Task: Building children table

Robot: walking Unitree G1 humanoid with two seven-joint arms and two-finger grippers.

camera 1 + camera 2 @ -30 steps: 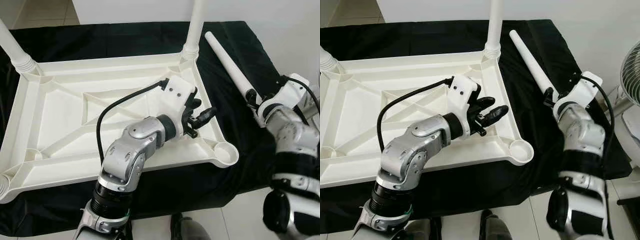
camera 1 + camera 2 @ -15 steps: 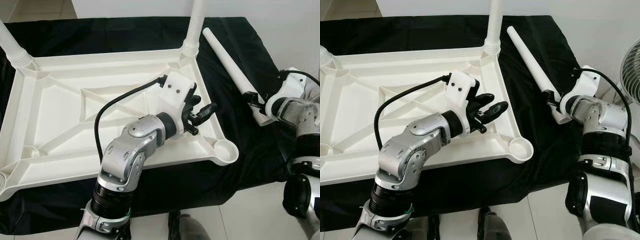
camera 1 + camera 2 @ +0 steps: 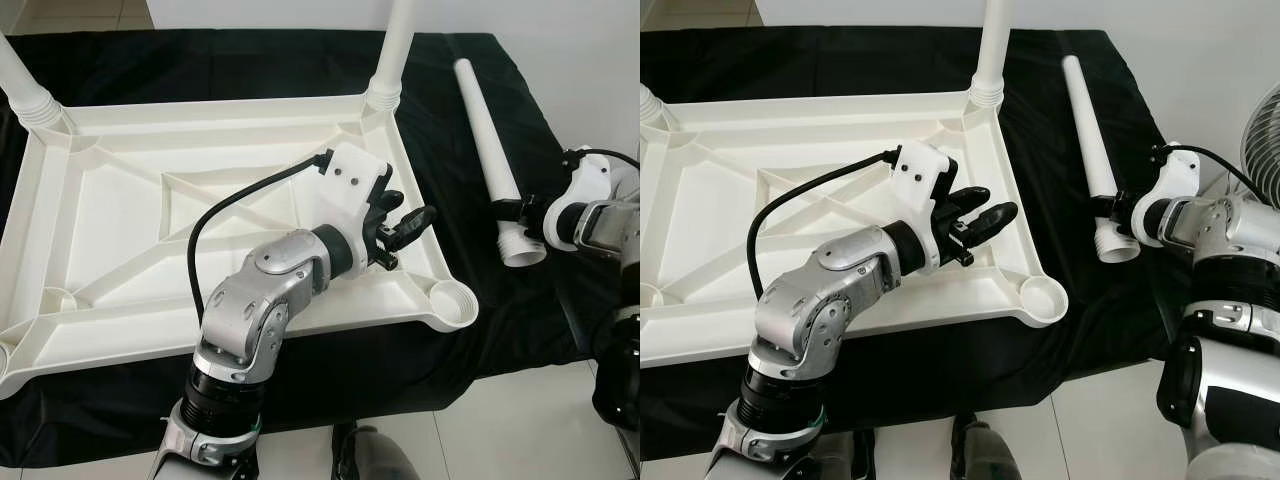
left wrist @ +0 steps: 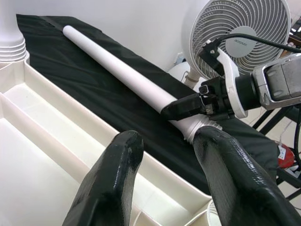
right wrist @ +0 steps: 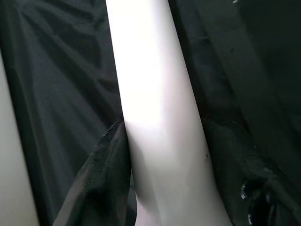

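**Loose leg gripped at its threaded end, tabletop inverted**

While the left tool (image 3: 398,228) hovers over the near right rim of the upturned white tabletop (image 3: 120,235), its fingers (image 4: 117,179) stand spread with nothing between them. Beside it, the corner socket (image 3: 452,303) is unfilled. To the right, the right tool (image 3: 1118,207) pinches the loose white table leg (image 3: 1087,130) near its ribbed end, the leg lying on the black-draped worktop (image 3: 250,55) just beside the tabletop. Farther back, one fitted leg (image 3: 390,55) stands upright at the far right corner and another (image 3: 22,85) at the far left. A fan (image 4: 244,28) stands beyond the worktop.
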